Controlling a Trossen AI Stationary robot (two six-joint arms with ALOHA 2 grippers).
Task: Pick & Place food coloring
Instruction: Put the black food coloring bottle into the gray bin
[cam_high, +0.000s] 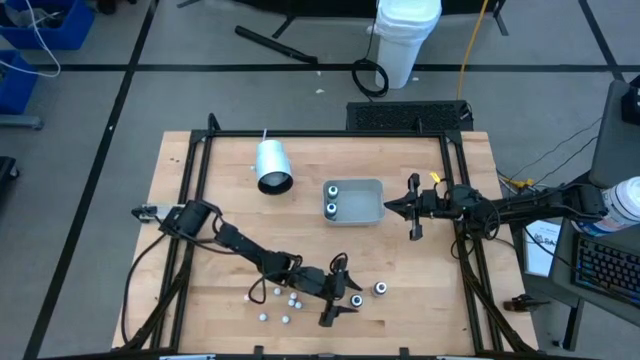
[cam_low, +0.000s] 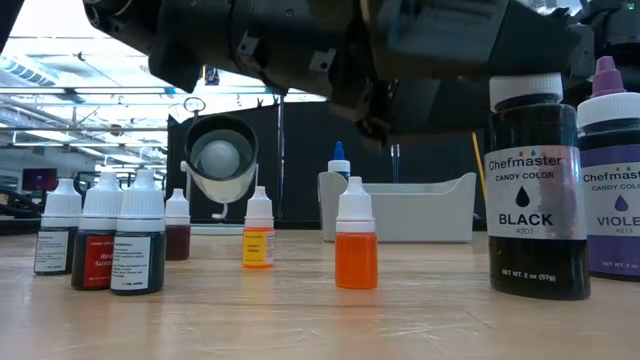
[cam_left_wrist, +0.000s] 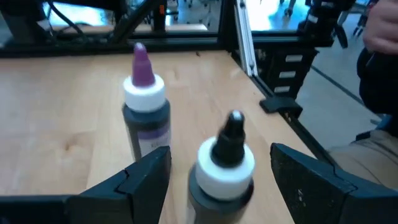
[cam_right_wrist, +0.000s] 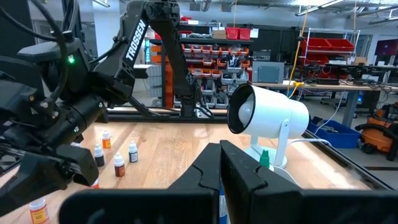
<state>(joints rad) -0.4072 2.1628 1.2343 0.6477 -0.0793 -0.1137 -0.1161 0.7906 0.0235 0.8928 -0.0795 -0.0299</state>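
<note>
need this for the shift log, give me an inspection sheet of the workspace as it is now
surface: pale wooden table in a black frame.
job's things: two dark bottles in the clear grey rectangular tray; black-topped bottle between the left gripper's fingers, violet-tipped bottle beside it; small white-capped dropper bottles at the near edge.
clutter: white lamp-like cylinder beside the tray.
grippers: left gripper open around the black-topped bottle; right gripper shut, empty, beside the tray.
cables: yellow cable on the floor.
surroundings: white bucket beyond the table.
</note>
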